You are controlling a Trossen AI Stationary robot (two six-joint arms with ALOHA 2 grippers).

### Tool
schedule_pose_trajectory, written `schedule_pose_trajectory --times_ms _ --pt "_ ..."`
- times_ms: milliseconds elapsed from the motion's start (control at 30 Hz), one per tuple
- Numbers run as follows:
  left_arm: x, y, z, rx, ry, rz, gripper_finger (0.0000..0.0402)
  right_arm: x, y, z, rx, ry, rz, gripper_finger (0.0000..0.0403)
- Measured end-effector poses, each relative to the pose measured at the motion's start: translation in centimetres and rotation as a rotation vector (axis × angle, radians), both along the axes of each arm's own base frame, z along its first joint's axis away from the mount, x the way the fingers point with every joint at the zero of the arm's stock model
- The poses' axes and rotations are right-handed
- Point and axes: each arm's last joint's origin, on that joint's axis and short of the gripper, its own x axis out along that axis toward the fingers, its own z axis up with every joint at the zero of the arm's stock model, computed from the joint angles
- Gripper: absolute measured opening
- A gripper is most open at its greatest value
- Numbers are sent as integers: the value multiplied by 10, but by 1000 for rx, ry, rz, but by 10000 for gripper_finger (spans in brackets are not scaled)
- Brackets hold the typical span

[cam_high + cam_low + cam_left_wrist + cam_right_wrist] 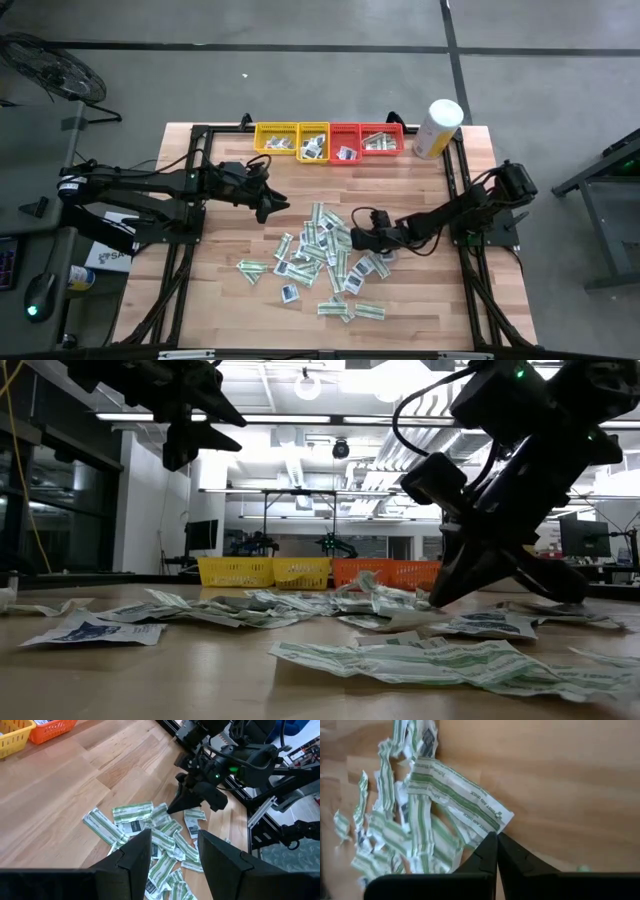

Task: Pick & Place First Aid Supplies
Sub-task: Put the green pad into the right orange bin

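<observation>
The first aid supplies (325,262) lie as a loose heap of white-and-green strips and small white squares in the middle of the wooden table. My right gripper (496,837) reaches slanting down to the heap's right side (356,240) and is shut at the end of one white-and-green strip (457,795). My left gripper (175,860) hangs open above the table, left of the heap (278,205), with nothing between its fingers. My right gripper pinches the edge of the white-and-green strip's near end (481,831) between its two fingertips. The fingers come slanting down from the table's right side. The strip's far end rests on the other packets in the heap; one packet or several between the tips, I cannot tell.
Two yellow trays (275,138) and two red trays (382,140) stand in a row at the table's far edge, each with a few packets inside. A tall white-and-yellow canister (438,128) stands right of them. Bare wood lies between trays and heap.
</observation>
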Motion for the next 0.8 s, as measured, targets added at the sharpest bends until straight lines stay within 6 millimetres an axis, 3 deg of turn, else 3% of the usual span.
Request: schedule_pose_trajectory --times_ms 367,800 --pt "-1 0 -1 -1 16 0 161 -10 -3 34 -57 -62 21 0" --pt "-1 0 -1 -5 15 1 161 -43 -21 79 -190 -63 4 0"
